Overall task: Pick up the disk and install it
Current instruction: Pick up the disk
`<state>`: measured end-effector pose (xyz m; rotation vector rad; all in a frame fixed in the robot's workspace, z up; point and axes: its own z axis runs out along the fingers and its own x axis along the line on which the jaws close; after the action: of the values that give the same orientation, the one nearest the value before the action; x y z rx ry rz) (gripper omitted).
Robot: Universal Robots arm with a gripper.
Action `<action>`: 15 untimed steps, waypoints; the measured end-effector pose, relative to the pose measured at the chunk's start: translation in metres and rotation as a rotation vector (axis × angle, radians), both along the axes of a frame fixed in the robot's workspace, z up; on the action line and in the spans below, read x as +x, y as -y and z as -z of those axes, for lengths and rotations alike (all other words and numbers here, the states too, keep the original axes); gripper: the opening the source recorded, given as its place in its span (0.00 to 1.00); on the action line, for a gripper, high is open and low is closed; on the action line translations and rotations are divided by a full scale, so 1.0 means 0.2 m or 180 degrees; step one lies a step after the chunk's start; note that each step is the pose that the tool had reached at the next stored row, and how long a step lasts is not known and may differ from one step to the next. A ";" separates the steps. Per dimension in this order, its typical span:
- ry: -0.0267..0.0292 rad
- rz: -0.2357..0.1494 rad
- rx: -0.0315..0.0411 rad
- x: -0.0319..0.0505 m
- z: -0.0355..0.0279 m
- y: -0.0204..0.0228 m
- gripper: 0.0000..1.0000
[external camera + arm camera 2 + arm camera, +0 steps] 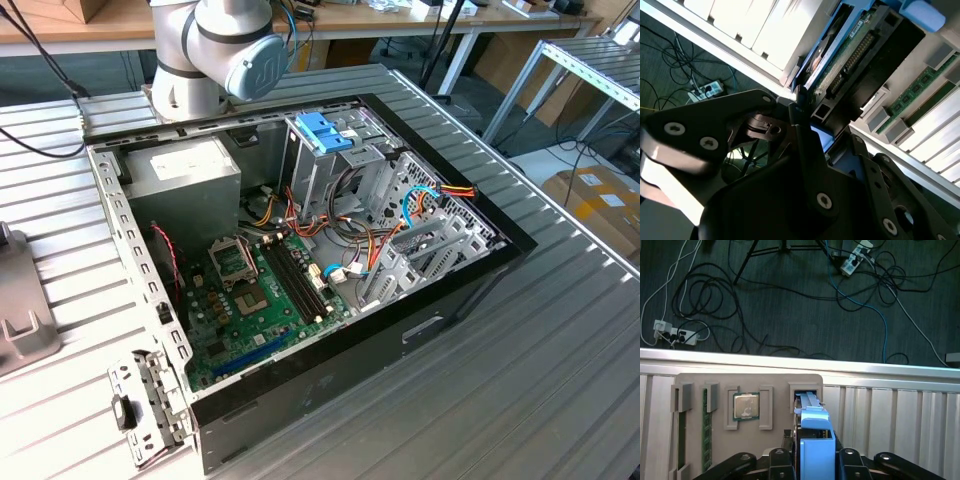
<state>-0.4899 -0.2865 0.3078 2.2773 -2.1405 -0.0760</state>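
Two black fingers of the gripper pinch the disk between them in the first wrist view, flanking its blue rail. The second wrist view shows the disk edge-on, with its green circuit board and connector pins exposed and a fingertip touching its edge. The disk's far end reaches a slot in a grey tray that lies on the ribbed metal table; beside that slot the tray holds a chip and memory sticks. Past the table's edge lies a dark floor strewn with cables and a white power strip. In the exterior view an open computer case lies on the table, motherboard up, with a blue-topped cage inside and the arm behind it. Farther back stand wooden benches, and cardboard boxes sit on the floor at the exterior view's right.
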 end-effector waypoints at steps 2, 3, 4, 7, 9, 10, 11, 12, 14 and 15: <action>0.0000 0.0000 0.0000 0.000 -0.005 0.000 0.37; 0.0001 0.0000 0.0000 0.000 -0.009 0.000 0.37; 0.0000 0.0000 0.0000 0.000 -0.012 0.000 0.37; 0.0000 0.0000 0.0000 0.000 -0.017 0.000 0.37; 0.0000 0.0000 0.0000 0.000 -0.021 0.000 0.37; 0.0000 0.0000 0.0000 0.000 -0.023 0.000 0.37; 0.0000 0.0000 0.0000 0.000 -0.023 0.000 0.37; 0.0001 0.0000 0.0000 0.000 -0.024 0.000 0.37; 0.0000 0.0000 0.0000 0.000 -0.027 0.000 0.37; 0.0000 0.0000 0.0000 0.000 -0.028 0.000 0.37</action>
<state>-0.4899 -0.2865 0.3133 2.2774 -2.1406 -0.0759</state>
